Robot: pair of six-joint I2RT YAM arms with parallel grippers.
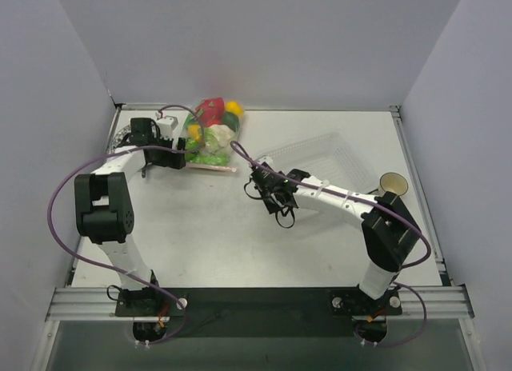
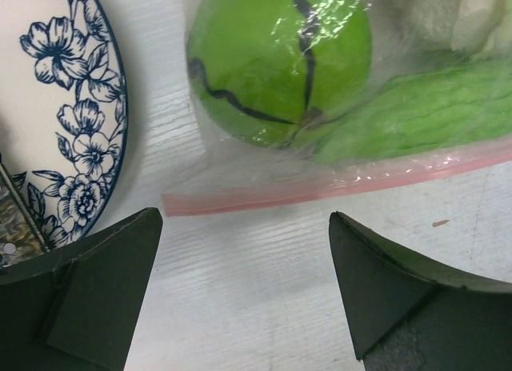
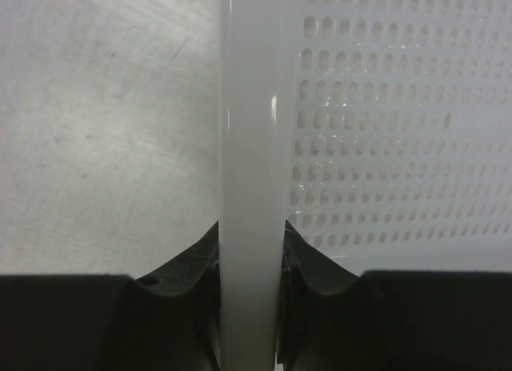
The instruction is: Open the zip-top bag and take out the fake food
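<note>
The zip-top bag (image 1: pixel 210 141) lies at the back left of the table, its pink zip strip (image 2: pixel 320 187) on the near side. The fake food (image 1: pixel 213 125) is inside it: a green ball (image 2: pixel 280 59), a green pod (image 2: pixel 416 107) and a white piece (image 2: pixel 432 15) press against the plastic. My left gripper (image 2: pixel 244 219) is open just short of the zip strip's left end, with bare table between its fingers. My right gripper (image 3: pixel 250 235) is shut on the white rim (image 3: pixel 250 147) of the clear mesh tray (image 1: pixel 336 159), away from the bag.
A blue-flowered plate (image 2: pixel 64 107) sits right beside the bag's left end, close to my left finger. A tan cup (image 1: pixel 392 183) stands at the tray's right end. Walls close the table in at the back and on both sides.
</note>
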